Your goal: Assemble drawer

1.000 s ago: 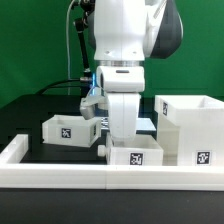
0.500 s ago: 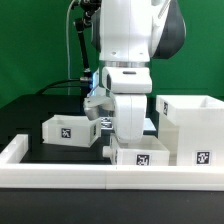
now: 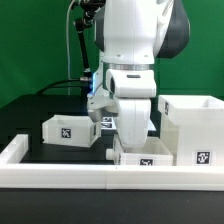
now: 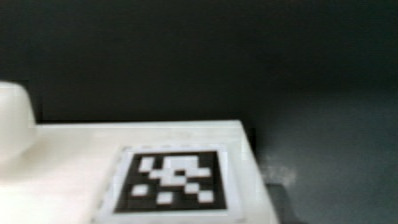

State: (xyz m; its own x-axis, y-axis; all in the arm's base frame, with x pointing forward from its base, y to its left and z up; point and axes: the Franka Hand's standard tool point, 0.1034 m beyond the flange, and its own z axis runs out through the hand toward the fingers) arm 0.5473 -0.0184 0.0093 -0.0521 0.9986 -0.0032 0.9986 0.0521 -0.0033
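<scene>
Drawer [image 3: 141,157] just below claw [image 3: 126,139], beside taller housing [image 3: 190,126], near rail [image 3: 60,166]

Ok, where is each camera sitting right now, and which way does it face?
Exterior view: off the arm, a little above table height, looking over the border rail at the arm. The gripper is down at the drawer, with the housing on the exterior view's right.
Wrist view: on the wrist, close over a white tagged face, with the dark table beyond. It is blurred and no fingers show clearly.
Shared: probably that drawer, but this is unconfirmed.
</scene>
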